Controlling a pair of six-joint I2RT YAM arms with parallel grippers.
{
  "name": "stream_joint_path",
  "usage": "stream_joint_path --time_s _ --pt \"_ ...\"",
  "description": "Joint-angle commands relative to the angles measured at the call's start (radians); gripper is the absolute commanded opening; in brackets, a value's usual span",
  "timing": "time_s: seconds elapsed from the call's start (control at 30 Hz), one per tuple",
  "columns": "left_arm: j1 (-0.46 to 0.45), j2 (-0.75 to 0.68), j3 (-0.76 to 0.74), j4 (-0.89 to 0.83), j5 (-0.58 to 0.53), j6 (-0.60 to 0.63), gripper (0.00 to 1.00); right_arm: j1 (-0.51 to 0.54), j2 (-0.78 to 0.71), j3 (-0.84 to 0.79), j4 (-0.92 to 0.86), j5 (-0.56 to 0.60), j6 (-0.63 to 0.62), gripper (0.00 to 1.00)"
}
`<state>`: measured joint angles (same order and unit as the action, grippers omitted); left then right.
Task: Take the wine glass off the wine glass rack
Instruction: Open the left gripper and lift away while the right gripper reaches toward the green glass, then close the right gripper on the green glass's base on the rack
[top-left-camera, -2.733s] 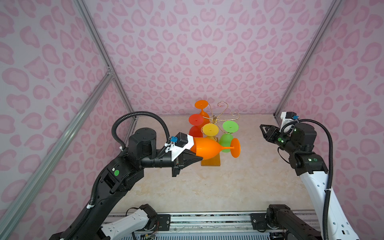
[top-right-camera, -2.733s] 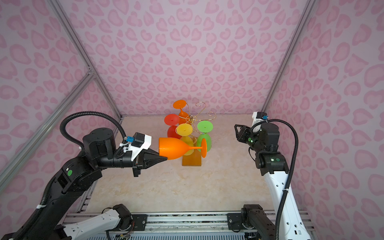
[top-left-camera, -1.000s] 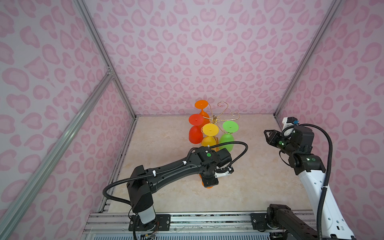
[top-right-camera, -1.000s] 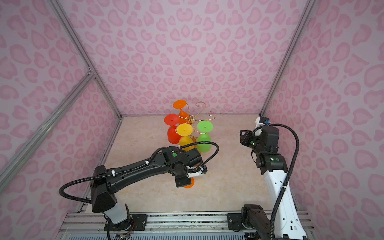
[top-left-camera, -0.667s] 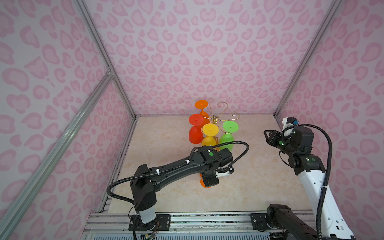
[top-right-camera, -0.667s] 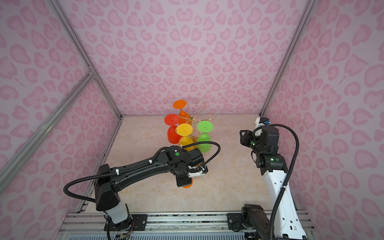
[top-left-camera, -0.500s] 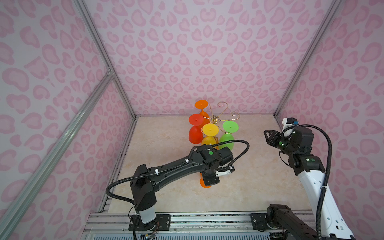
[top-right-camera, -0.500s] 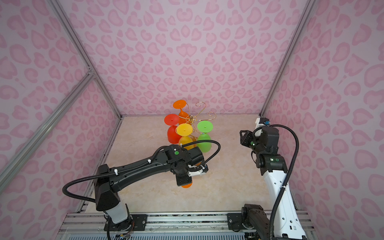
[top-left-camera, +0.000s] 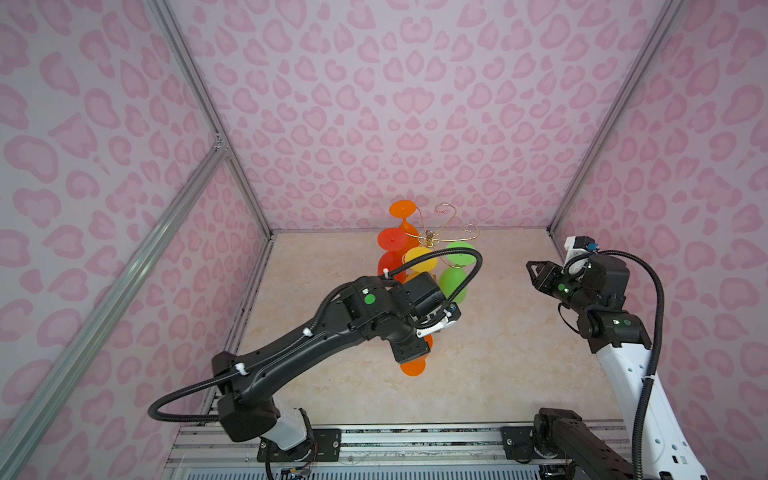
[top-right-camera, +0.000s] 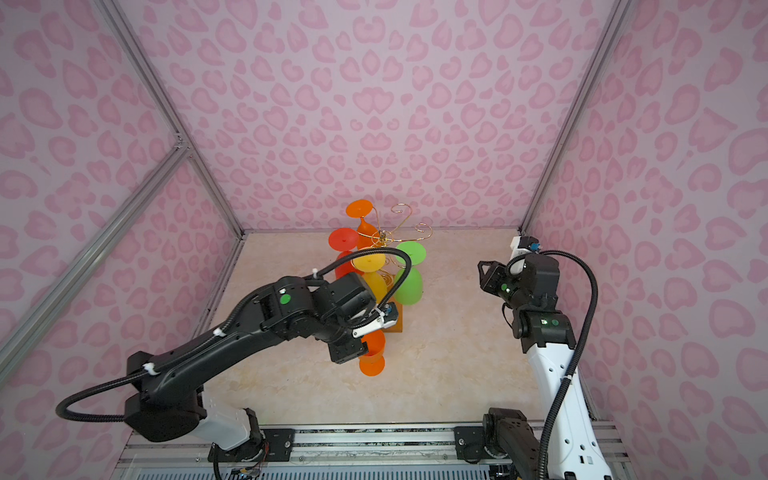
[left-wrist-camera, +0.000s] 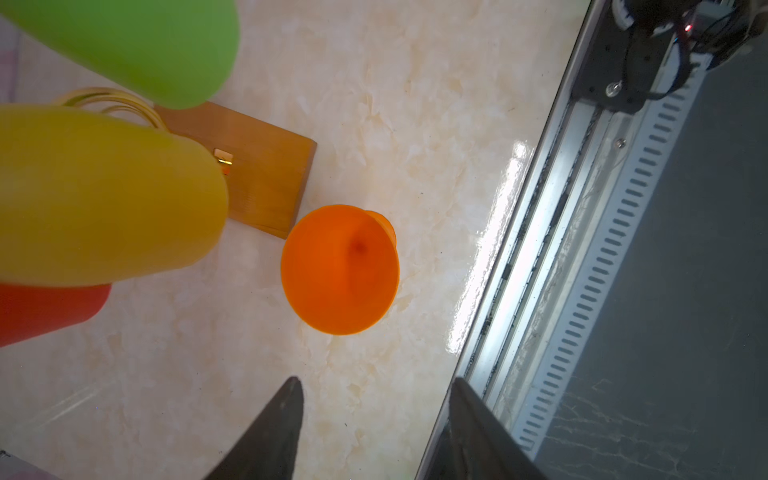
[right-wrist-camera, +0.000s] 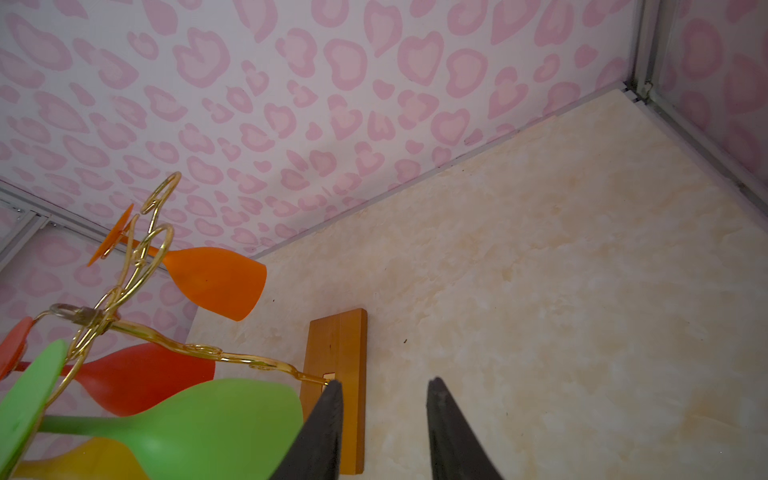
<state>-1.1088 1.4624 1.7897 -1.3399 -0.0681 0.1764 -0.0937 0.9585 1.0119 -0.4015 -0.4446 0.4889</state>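
Observation:
An orange wine glass (top-left-camera: 413, 365) (top-right-camera: 371, 357) stands upright on the table just in front of the wine glass rack's wooden base (left-wrist-camera: 266, 174) (right-wrist-camera: 336, 349). In the left wrist view I look down into its bowl (left-wrist-camera: 340, 269). My left gripper (left-wrist-camera: 376, 386) (top-left-camera: 415, 353) hovers above it, open, with nothing between the fingers. The rack's gold wire arms (top-left-camera: 432, 239) (right-wrist-camera: 124, 291) still carry orange (top-left-camera: 403, 210), red (top-left-camera: 392, 239), yellow (top-left-camera: 419, 259) and green (top-left-camera: 459, 253) glasses. My right gripper (top-left-camera: 534, 274) (right-wrist-camera: 384, 386) hangs open and empty to the right of the rack.
The hanging yellow (left-wrist-camera: 104, 195) and green (left-wrist-camera: 137, 45) bowls are close beside my left wrist. A metal rail (left-wrist-camera: 540, 291) (top-left-camera: 374, 436) runs along the table's front edge. Pink patterned walls (top-left-camera: 395, 104) close in the back and both sides.
My left jaws have opened and let go of the orange glass, which now stands on the table. The left gripper is lower than before. The right arm has moved down slightly.

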Motion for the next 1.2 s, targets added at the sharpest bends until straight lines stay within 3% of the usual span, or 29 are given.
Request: stream_joint_path --time_s 0.0,0.07,0.2,0.3,0.5,0.67,0.8,1.17 --pt "0.0 -0.135 0.004 0.093 -0.04 -0.038 0.6 0.0 -0.009 -0.005 0.113 -0.119 0.1 0.35" --pt "-0.001 -0.243 -0.044 0.211 -0.095 -0.046 0.6 0.001 -0.015 -0.015 0.181 -0.177 0.168 0.35" --pt "0.0 -0.47 -0.23 0.534 -0.394 -0.034 0.69 0.021 -0.027 -0.039 0.33 -0.257 0.307 0.35" --pt "0.008 -0.543 -0.351 0.724 -0.583 -0.001 0.78 0.07 -0.021 -0.055 0.442 -0.291 0.407 0.35" --pt "0.122 -0.564 -0.502 0.96 -0.801 0.008 0.8 0.211 0.017 -0.054 0.508 -0.26 0.441 0.36" --pt "0.305 -0.573 -0.568 0.97 -0.703 -0.11 0.81 0.275 0.043 -0.049 0.493 -0.227 0.419 0.38" --pt "0.384 -0.575 -0.606 1.009 -0.669 -0.147 0.81 0.306 0.056 -0.046 0.48 -0.205 0.402 0.39" --pt "0.423 -0.543 -0.614 1.021 -0.594 -0.161 0.81 0.362 0.098 -0.046 0.484 -0.175 0.393 0.39"
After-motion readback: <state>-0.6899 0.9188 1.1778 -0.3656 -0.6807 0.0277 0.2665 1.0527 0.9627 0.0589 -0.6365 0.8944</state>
